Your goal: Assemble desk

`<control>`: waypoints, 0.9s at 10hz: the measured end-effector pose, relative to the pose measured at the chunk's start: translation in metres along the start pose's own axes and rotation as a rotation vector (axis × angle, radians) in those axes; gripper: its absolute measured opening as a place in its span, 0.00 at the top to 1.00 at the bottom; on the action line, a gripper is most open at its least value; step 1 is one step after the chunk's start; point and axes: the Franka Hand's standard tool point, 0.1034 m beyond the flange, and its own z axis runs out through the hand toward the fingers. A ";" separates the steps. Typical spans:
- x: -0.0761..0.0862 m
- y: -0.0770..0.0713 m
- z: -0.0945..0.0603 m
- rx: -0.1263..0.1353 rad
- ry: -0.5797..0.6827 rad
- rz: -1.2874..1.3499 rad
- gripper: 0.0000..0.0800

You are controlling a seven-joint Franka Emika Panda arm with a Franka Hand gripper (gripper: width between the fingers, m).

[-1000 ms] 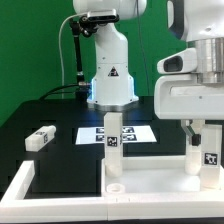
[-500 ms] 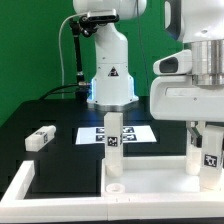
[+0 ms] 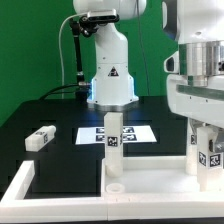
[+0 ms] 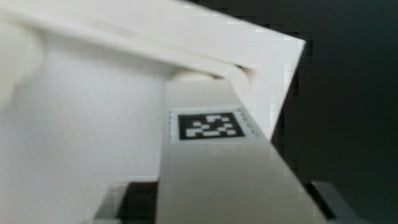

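Note:
The white desk tabletop (image 3: 150, 172) lies flat at the front of the table. One square white leg (image 3: 112, 140) with a tag stands upright at its far left corner. My gripper (image 3: 206, 138) is shut on a second tagged leg (image 3: 209, 155), held upright at the tabletop's right corner. In the wrist view this leg (image 4: 217, 150) runs between my dark fingers (image 4: 139, 203), its far end at the tabletop's corner (image 4: 107, 80). A third leg (image 3: 40, 137) lies loose on the black table at the exterior view's left.
The marker board (image 3: 130, 132) lies flat behind the standing leg. The arm's white base (image 3: 110, 75) stands at the back centre. White border strips (image 3: 18, 183) edge the black table at the front left.
The hand's housing looks turned. The held leg stays at the same corner. The other parts have not moved.

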 end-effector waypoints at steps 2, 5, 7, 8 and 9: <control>0.003 0.000 0.000 -0.003 -0.044 0.144 0.62; 0.003 0.000 0.000 -0.003 -0.055 0.225 0.61; 0.002 -0.001 0.001 0.006 -0.058 0.083 0.32; -0.002 -0.001 0.002 0.019 -0.079 -0.083 0.32; -0.004 0.000 0.001 0.025 -0.080 -0.130 0.22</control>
